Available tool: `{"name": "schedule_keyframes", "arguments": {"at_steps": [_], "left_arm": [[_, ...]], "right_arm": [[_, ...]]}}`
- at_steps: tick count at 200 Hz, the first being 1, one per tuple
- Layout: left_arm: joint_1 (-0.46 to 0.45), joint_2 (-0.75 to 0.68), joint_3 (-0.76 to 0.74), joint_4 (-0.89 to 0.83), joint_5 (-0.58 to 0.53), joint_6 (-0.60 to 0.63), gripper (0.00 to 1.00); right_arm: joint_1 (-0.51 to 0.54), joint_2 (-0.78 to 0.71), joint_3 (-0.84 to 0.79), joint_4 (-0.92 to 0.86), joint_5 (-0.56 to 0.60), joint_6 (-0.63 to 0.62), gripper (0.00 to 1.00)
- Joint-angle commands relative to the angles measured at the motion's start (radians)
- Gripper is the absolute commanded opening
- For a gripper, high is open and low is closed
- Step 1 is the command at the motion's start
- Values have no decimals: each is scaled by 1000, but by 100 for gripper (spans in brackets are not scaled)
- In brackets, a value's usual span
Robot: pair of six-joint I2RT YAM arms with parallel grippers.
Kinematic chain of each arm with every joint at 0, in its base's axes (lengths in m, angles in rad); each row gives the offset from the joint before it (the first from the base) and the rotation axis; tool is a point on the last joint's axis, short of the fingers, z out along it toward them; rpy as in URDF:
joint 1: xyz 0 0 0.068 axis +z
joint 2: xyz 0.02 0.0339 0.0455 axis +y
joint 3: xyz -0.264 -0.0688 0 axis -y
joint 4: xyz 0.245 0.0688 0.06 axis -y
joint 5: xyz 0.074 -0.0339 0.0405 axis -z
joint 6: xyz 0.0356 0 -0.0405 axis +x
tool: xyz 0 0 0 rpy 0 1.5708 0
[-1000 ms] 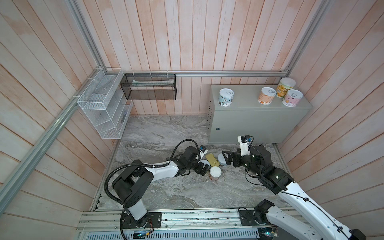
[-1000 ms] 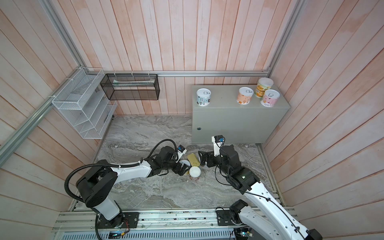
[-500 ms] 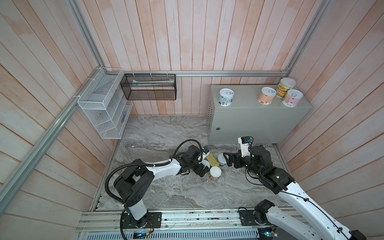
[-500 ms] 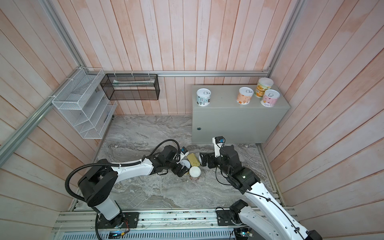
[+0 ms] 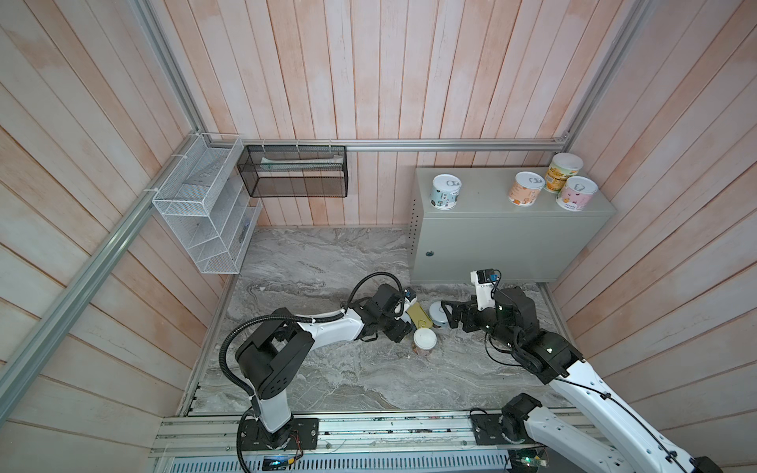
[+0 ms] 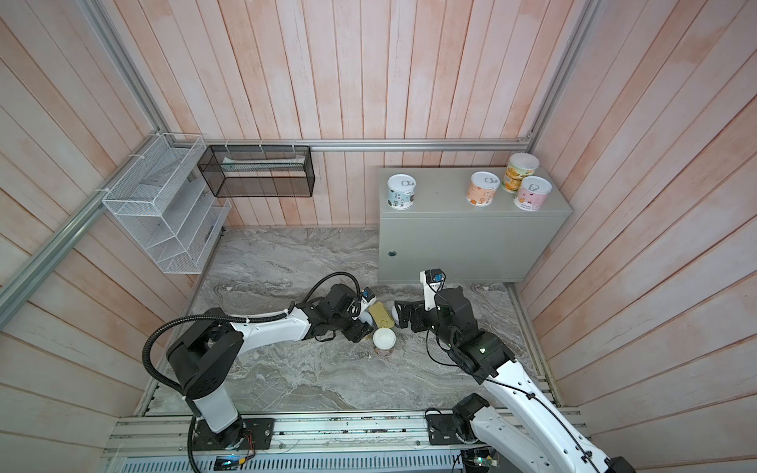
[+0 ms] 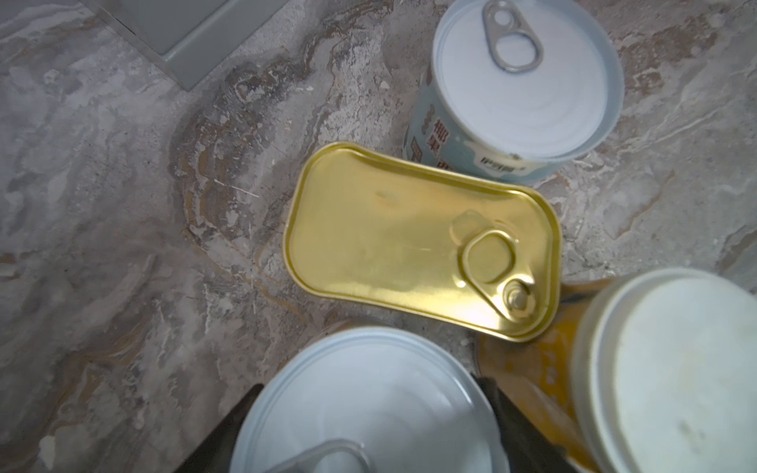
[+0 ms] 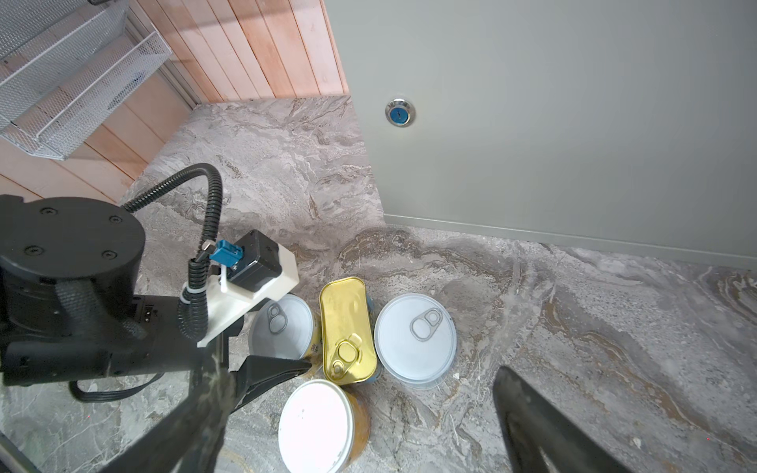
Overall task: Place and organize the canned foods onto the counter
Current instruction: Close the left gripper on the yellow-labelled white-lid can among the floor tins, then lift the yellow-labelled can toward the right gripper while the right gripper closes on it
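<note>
Clamping its jaws against a silver-topped round tin [image 8: 282, 327] on the marbled slab [image 5: 327, 368], the left gripper [image 7: 368, 383] sat beside the gold-topped rectangular tin [image 8: 348, 327]. The right gripper [image 5: 447, 314] hung wide open nearby; four round tins [image 5: 445, 191] stood on the counter [image 5: 512, 241].

Robot lab cell, staged as a room: plank walls [image 5: 368, 73] on aluminium rails [image 5: 450, 145], marbled slab [image 5: 327, 381], arms [image 5: 332, 327] bolted to a track [image 5: 389, 428].

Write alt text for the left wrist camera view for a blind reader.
The left gripper clasps a silver-topped round tin on a grey marbled slab. Beyond it sit a gold-topped rectangular tin, a pale blue tin and a white-lidded orange tin.
</note>
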Motion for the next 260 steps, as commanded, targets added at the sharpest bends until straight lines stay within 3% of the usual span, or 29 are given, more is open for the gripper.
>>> {"name": "schedule_keyframes", "arguments": {"at_steps": [1,27,88,119,153,204,260], "left_arm": [[-2,-59,-19,-13,-10,-17,64],[0,-108,-13,-35,23,-38,58],[66,-192,51,-157,129,-152,54],[128,-224,100,-221,220,-204,52],[152,-231,169,-300,209,-195,52],[155,-240,254,-338,260,-212,52],[155,-290,285,-361,323,-231,51]], "right_arm": [[-5,2,-15,12,-31,-16,98],[-4,-14,-49,75,-114,-43,98],[-5,-40,-163,238,-272,-76,98],[9,-46,-240,384,-367,-96,98],[56,-26,-323,578,-420,-131,98],[162,93,-360,834,-381,-203,98],[172,243,-322,963,-374,-229,98]]}}
